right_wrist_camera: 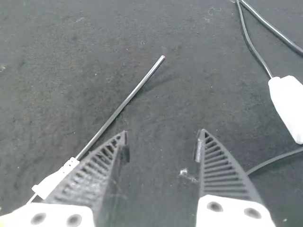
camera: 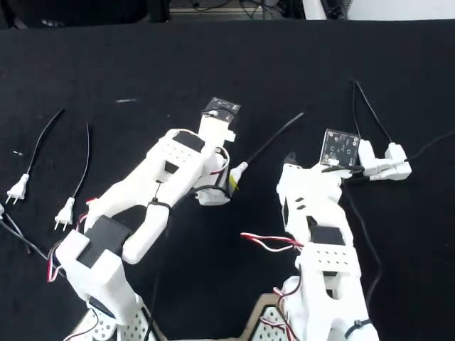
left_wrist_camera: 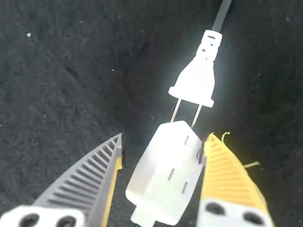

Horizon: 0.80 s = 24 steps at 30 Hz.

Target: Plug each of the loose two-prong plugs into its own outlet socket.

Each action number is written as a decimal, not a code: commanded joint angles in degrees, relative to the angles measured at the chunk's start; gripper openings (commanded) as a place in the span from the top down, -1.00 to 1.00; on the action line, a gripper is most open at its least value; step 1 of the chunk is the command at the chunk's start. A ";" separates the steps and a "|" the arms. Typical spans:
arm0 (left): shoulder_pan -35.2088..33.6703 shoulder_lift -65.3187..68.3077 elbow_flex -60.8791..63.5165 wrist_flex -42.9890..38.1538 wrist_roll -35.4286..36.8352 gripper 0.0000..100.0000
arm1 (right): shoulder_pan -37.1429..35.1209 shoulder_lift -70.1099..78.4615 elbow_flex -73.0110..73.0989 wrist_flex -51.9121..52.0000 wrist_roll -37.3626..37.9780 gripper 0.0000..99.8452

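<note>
Black cloth covers the table (camera: 142, 64); your left hand (left_wrist_camera: 164, 138) gapes around a light-looking, slick socket (left_wrist_camera: 163, 179), so pinch the rigid plug (left_wrist_camera: 196, 80) by its flared body, not the cord (left_wrist_camera: 222, 12).

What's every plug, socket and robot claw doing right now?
Left gripper: open around the white socket.
White socket: takes a plug's prongs at its end, not fully in.
Corded plug: prongs mostly showing, not pushed home.
Right gripper: open, empty.
Two loose plugs: lying unplugged on the table.
</note>
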 commanded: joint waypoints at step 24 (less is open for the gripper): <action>-8.04 -16.88 0.66 19.60 -2.90 0.47 | -1.05 -1.89 -3.03 -1.76 -0.35 0.56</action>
